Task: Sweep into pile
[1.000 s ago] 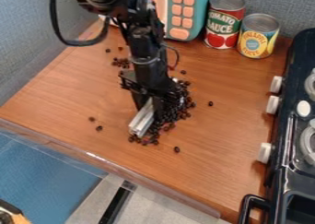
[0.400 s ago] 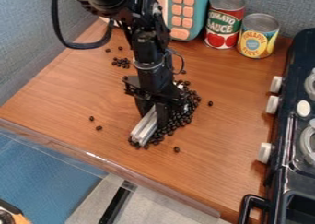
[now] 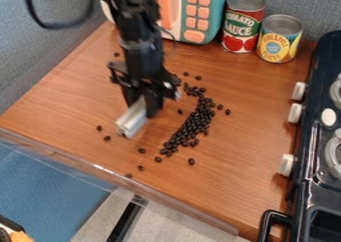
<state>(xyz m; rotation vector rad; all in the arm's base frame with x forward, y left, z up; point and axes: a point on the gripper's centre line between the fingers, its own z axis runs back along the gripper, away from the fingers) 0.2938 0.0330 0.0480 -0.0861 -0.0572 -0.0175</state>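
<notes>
My gripper (image 3: 142,104) hangs over the wooden counter, left of centre, shut on a whitish bar-shaped tool (image 3: 132,120) that slants down to the left. To its right, dark beans (image 3: 193,124) lie in a long curved band running from behind the gripper down toward the front. Several stray beans (image 3: 141,150) are scattered below the tool, and a couple more (image 3: 106,138) sit to its left. The arm hides part of the counter behind the gripper.
A teal toy microwave (image 3: 220,9), a tomato can (image 3: 243,22) and a pineapple can (image 3: 279,38) stand at the back. The black toy stove (image 3: 303,186) borders the right side. In front is the counter's clear edge strip (image 3: 120,175).
The gripper and tool have moved left and away from the beans, exposing the band. Several beans now lie loose nearer the front edge.
</notes>
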